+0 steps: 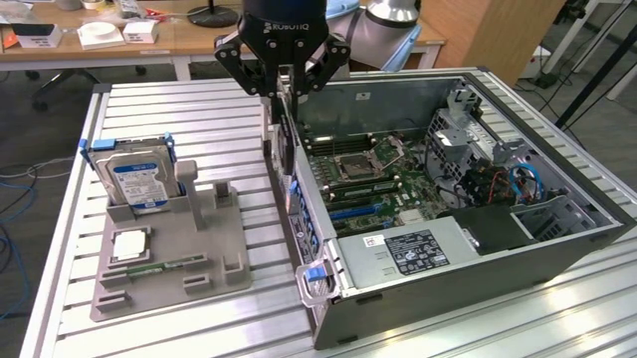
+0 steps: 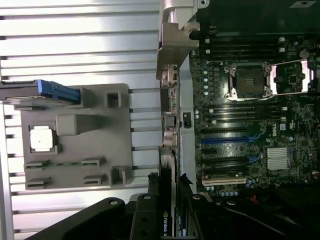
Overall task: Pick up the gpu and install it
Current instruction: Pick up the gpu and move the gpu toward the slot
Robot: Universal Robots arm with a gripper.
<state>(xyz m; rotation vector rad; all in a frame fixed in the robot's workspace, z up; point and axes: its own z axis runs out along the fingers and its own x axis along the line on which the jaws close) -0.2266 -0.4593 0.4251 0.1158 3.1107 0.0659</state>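
My gripper (image 1: 283, 83) is shut on the gpu (image 1: 286, 138), a thin dark card hanging upright and edge-on from the fingers. The card hangs over the open computer case's (image 1: 557, 246) wall on the exterior view's left, just above the rim and beside the motherboard (image 1: 368, 171). In the wrist view the gpu (image 2: 168, 175) runs as a narrow dark strip out from between the gripper's (image 2: 169, 212) black fingers, lined up along the case wall. The motherboard (image 2: 250, 115) lies next to it, with its blue expansion slot (image 2: 227, 140) unoccupied.
A grey part holder (image 1: 209, 246) sits on the slatted table at the exterior view's left of the case. It carries an upright hard drive (image 1: 139, 179), a square chip (image 1: 130, 245) and a green memory stick (image 1: 159, 266). The power supply (image 1: 408, 253) fills the case's near end.
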